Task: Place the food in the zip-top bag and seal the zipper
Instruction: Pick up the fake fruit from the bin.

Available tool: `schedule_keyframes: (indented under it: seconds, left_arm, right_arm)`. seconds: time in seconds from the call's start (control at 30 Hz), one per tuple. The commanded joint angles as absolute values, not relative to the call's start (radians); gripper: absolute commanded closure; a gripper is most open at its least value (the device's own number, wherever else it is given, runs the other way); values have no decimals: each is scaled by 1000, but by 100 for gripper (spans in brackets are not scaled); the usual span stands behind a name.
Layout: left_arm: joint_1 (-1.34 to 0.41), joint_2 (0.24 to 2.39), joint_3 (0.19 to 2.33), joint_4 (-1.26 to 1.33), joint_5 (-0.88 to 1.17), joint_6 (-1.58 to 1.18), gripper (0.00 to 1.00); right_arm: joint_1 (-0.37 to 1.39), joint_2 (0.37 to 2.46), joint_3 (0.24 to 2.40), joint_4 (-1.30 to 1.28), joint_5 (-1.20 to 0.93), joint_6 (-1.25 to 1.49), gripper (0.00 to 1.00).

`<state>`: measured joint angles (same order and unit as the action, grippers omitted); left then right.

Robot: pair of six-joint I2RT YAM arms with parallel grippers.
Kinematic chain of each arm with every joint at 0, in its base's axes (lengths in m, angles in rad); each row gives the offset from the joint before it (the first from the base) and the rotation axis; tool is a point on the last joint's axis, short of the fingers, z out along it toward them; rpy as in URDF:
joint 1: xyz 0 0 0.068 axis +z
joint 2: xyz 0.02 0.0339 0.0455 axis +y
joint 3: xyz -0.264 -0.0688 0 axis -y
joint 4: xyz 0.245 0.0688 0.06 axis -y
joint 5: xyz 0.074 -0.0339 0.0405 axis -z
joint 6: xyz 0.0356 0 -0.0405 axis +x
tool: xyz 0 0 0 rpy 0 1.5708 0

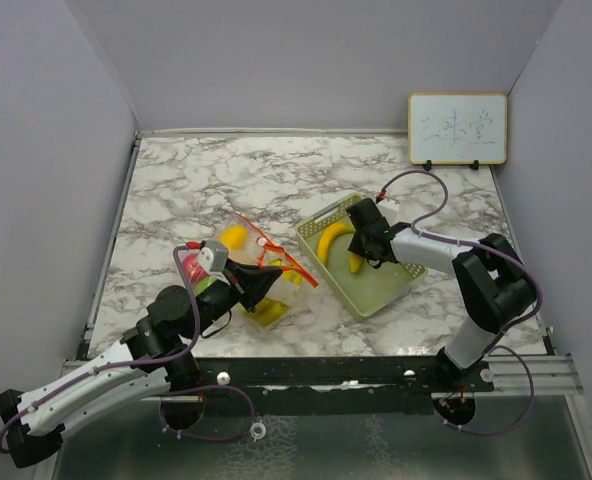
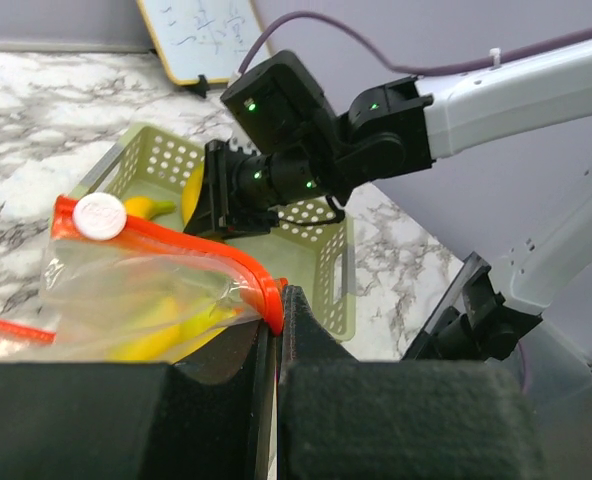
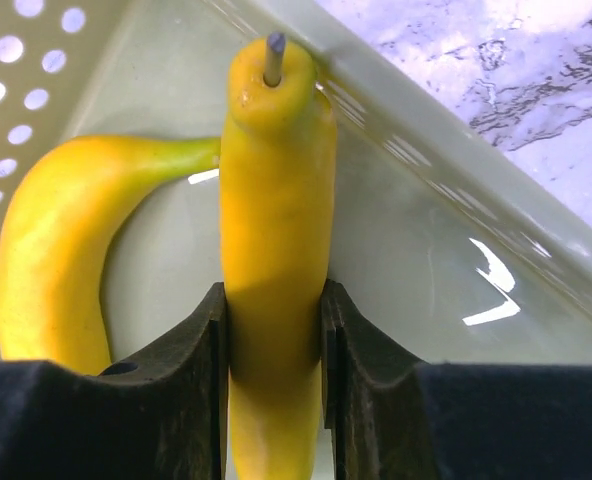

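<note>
The clear zip-top bag [image 1: 261, 275] lies left of the pale green tray [image 1: 396, 295], with yellow food [image 2: 161, 335] inside it. My left gripper [image 2: 274, 315] is shut on the bag's red-orange zipper strip [image 2: 191, 248] and holds the mouth up. A white slider [image 2: 100, 215] sits on the strip. My right gripper [image 3: 273, 330] is shut on a yellow banana-shaped piece [image 3: 274, 200] inside the tray. A second banana [image 3: 51, 250] lies beside it on the tray floor; it also shows in the top view [image 1: 331, 240]. A yellow piece [image 1: 234, 237] lies by the bag's far side.
A small whiteboard [image 1: 457, 128] stands at the back right of the marble table. Grey walls close in the left, back and right. A metal rail [image 1: 326, 372] runs along the near edge.
</note>
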<state>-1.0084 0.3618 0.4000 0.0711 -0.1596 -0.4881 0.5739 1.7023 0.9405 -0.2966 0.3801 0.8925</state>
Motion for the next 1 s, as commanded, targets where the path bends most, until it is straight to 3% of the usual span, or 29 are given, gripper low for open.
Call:
schedule_keyframes:
  seconds: [0.0, 0.2, 0.57, 0.77, 0.97]
  left_arm:
    - [-1011, 432, 458, 333, -62, -431, 100]
    - [-1011, 465, 452, 394, -52, -406, 100]
    - [-1011, 363, 80, 259, -121, -668, 100]
    - [-1011, 267, 190, 106, -151, -676, 100]
    - [-1011, 275, 351, 27, -204, -628, 100]
  right_arm:
    - [567, 1639, 882, -283, 442, 872, 98]
    - [568, 1474, 822, -228, 410, 749, 98]
    - [600, 976, 614, 185, -63, 399, 98]
    - [715, 966, 568, 470, -173, 363, 98]
    - [922, 1025, 606, 640, -79, 303, 98]
